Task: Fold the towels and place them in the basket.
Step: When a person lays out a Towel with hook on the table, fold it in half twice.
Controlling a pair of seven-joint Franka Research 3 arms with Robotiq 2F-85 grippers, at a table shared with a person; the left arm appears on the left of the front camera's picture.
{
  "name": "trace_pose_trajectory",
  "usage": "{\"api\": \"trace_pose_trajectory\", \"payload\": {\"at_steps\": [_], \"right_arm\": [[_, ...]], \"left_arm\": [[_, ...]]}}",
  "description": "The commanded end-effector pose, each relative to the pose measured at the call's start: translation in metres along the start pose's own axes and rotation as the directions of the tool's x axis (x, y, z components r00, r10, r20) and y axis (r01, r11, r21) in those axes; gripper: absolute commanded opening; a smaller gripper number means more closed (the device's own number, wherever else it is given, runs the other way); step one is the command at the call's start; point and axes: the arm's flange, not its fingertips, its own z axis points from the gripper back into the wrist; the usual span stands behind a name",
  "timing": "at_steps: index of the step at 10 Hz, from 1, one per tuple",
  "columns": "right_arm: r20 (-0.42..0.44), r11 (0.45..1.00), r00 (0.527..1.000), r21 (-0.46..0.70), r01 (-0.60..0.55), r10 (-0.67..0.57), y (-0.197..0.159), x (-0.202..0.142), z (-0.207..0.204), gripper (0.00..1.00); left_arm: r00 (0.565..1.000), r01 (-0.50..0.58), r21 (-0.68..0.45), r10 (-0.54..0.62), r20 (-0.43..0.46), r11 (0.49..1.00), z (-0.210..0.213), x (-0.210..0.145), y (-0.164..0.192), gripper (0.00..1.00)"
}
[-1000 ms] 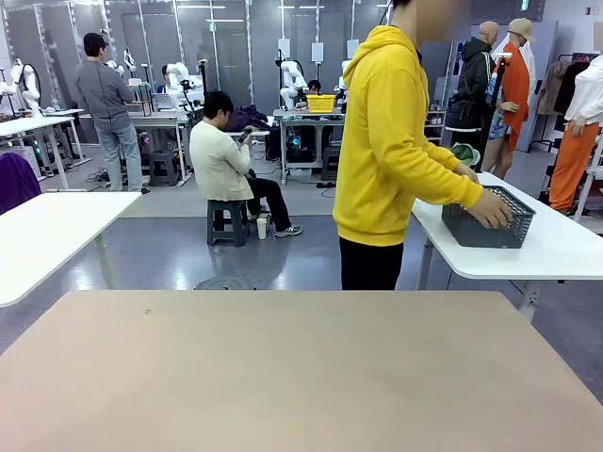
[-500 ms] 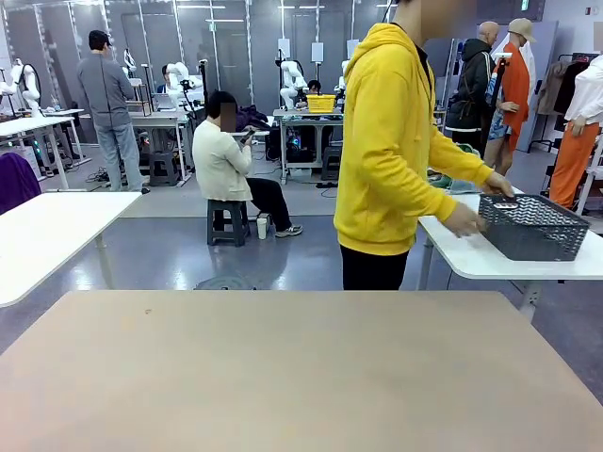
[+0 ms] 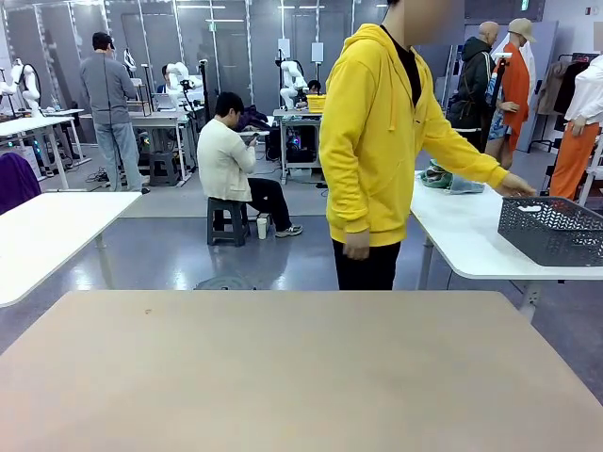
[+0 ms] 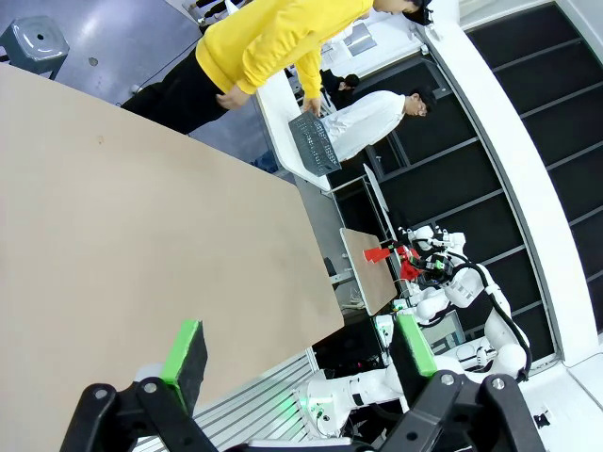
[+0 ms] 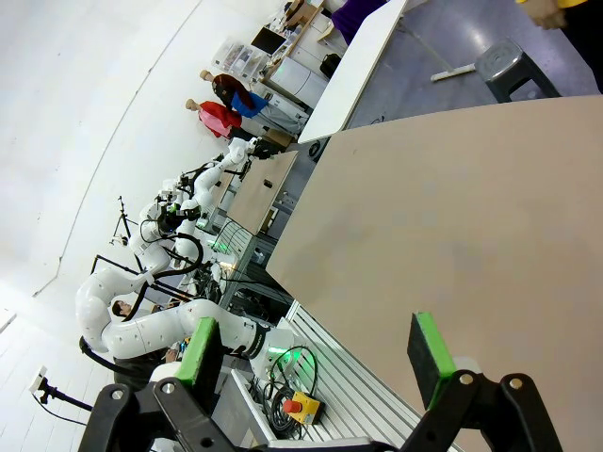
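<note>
The dark grey mesh basket stands on a white side table at the right, beyond my own tan table. A person in a yellow hoodie stands at my table's far edge, one hand on the basket's far rim. Two towels, mint green and pale grey-blue, lie bunched at the back of that side table. The basket also appears small in the left wrist view. My left gripper and right gripper hang open over bare tabletop, holding nothing.
Another white table stands to the left across the aisle. Past my table's front edge are a metal frame and other robot arms. People sit and stand farther back in the room.
The person has moved the basket to the right along the white side table and turned to face my table, taking one hand off it. My grippers stay open.
</note>
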Motion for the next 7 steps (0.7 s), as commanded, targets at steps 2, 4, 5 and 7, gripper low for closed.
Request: {"api": "trace_pose_trajectory", "payload": {"at_steps": [2, 4, 5, 7], "right_arm": [[0.000, 1.000, 1.000, 0.009, -0.014, 0.014, 0.0005, 0.0002, 0.0013, 1.00], [0.000, 1.000, 1.000, 0.009, -0.014, 0.014, 0.0005, 0.0002, 0.0013, 1.00], [0.000, 1.000, 1.000, 0.009, -0.014, 0.014, 0.0005, 0.0002, 0.0013, 1.00], [0.000, 1.000, 1.000, 0.009, -0.014, 0.014, 0.0005, 0.0002, 0.0013, 1.00]], "left_arm": [[1.000, 0.015, -0.012, -0.015, 0.000, 1.000, 0.0018, 0.0028, -0.0022, 1.00], [1.000, 0.015, -0.012, -0.015, 0.000, 1.000, 0.0018, 0.0028, -0.0022, 1.00], [1.000, 0.015, -0.012, -0.015, 0.000, 1.000, 0.0018, 0.0028, -0.0022, 1.00], [1.000, 0.015, -0.012, -0.015, 0.000, 1.000, 0.0018, 0.0028, -0.0022, 1.00]]}}
